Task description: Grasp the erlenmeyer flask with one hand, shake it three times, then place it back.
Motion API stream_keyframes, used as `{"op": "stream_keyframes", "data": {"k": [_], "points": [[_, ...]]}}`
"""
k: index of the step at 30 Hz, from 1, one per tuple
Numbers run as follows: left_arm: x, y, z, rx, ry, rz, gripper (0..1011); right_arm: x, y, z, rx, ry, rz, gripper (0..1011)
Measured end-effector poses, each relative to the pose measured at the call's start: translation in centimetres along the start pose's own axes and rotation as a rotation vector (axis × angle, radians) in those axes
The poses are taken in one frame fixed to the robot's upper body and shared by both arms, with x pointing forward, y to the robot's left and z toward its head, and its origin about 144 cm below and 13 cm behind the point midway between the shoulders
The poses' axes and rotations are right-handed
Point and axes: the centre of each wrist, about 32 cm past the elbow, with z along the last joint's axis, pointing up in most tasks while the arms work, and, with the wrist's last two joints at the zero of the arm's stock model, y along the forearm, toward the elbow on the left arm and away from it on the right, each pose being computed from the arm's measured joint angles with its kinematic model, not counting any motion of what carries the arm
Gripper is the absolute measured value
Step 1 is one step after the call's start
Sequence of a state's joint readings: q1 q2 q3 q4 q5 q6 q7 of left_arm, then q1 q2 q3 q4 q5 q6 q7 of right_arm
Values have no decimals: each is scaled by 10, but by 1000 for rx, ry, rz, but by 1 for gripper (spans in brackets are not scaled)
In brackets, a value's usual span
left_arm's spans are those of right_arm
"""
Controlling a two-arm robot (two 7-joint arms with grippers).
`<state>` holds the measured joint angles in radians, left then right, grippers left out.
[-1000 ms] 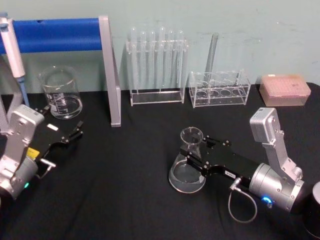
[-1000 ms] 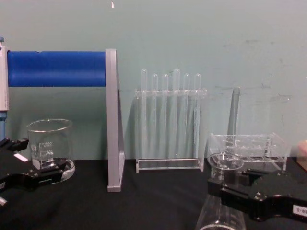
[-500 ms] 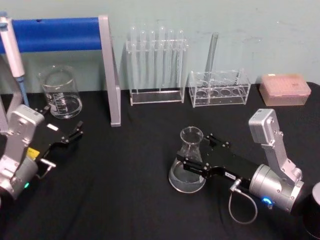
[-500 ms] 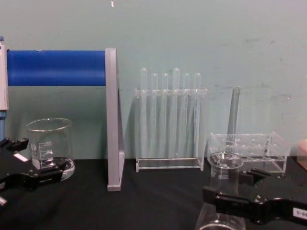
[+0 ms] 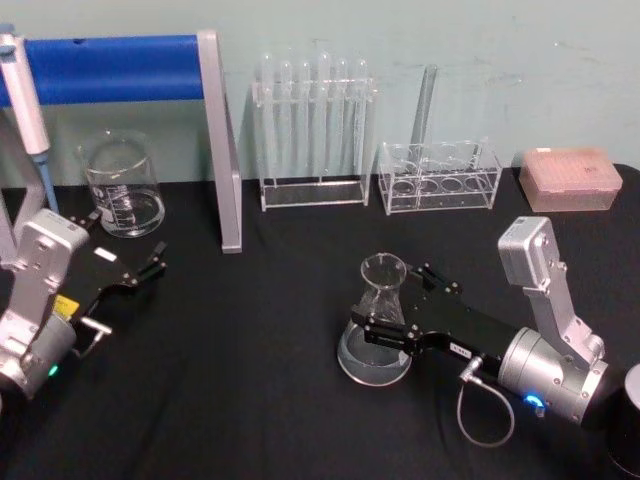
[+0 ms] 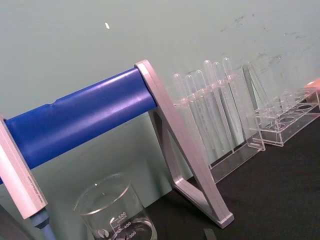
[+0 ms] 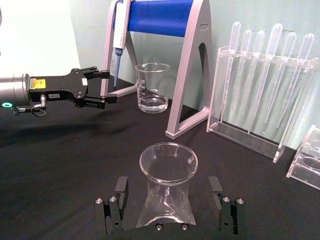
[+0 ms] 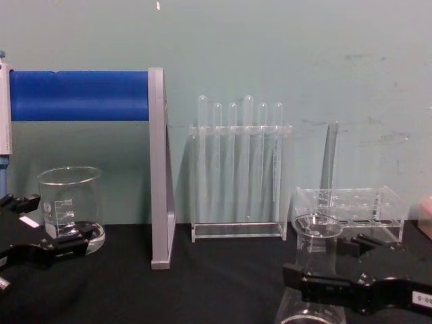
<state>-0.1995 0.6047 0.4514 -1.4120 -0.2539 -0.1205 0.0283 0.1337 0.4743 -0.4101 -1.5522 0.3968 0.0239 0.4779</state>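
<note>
— The erlenmeyer flask: where is it standing?

— Upright on the black cloth, right of centre, between the fingers of my right gripper. It's clear glass with a wide round base, walls sloping in to a narrow neck, and a flared lip.

— Have you clamped it?

— No. From the head the near finger overlaps the glass and I couldn't say. My right wrist view settles it, showing cloth on both sides between the neck and my boxy black fingers. The jaws are spread and straddle it without touching.

— And the chest view?

— It shows the side: the flask's rim rises above my finger, and the frame's lower edge cuts off the base.

— Take me across the table, left to right.

— My left gripper is parked at the left edge, fingers apart and holding nothing. Behind it is a pipette on a stand with a smooth blue bar and grey metal legs. A straight-walled glass beaker sits under the bar, and my left wrist view picks out its printed graduations. Next come tall round-tipped test tubes in a clear acrylic rack. After that is a lower acrylic rack holding one tube, and then a pink box.
</note>
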Motion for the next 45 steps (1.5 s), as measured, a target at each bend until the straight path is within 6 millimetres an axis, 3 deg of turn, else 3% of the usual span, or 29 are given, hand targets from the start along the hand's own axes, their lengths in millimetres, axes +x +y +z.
{"op": "stream_keyframes", "data": {"k": [13,25,34,45], "points": [[0,0,0,0,0,0,1001,-1,-3,1,4,-13,-2,1002],[0,0,0,0,0,0,1001,5,-30,0,-29,-33,-19,1002],[0,0,0,0,0,0,1001,16,-52,-1,-62,28,-187,1003],[0,0,0,0,0,0,1001,31,-37,8,-3,31,-446,1002]]}}
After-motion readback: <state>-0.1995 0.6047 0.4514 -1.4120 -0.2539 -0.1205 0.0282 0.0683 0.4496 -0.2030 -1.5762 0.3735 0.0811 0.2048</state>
